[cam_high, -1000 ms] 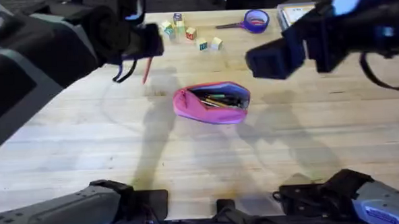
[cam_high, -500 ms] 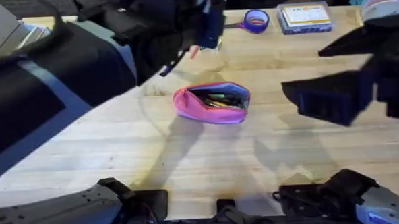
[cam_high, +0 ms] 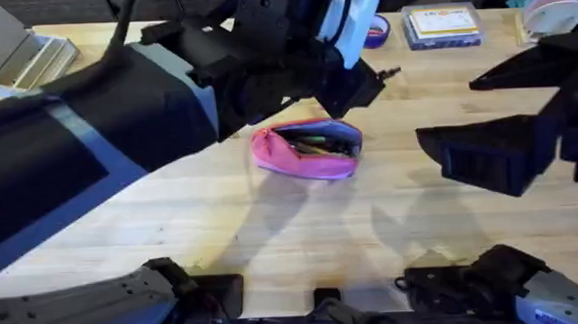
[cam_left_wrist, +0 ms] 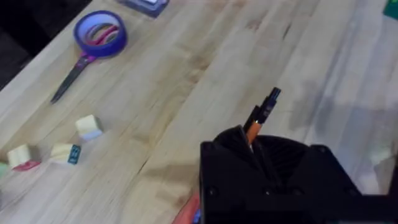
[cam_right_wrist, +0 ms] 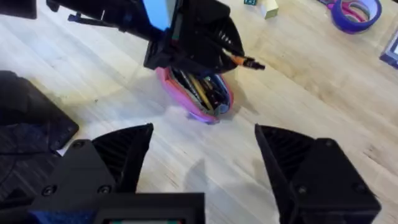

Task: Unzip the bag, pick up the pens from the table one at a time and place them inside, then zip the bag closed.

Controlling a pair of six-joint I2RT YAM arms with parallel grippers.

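The left gripper [cam_right_wrist: 225, 55], clamped mid-shaft on the light, rigid, slippery orange pen [cam_left_wrist: 260, 116], hovers at 12 o'clock above the soft, unzipped bag [cam_high: 306, 149] mid-table; the right gripper [cam_right_wrist: 202, 149] stands open.

light: bright, even, from above
shadows: soft ones on your table [cam_high: 272, 231]
blur: your left arm [cam_high: 93, 141] looms dark and smeared

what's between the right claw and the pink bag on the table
In the right wrist view, just bare table lies between the open right claw and the bag; nothing else sits on that stretch.
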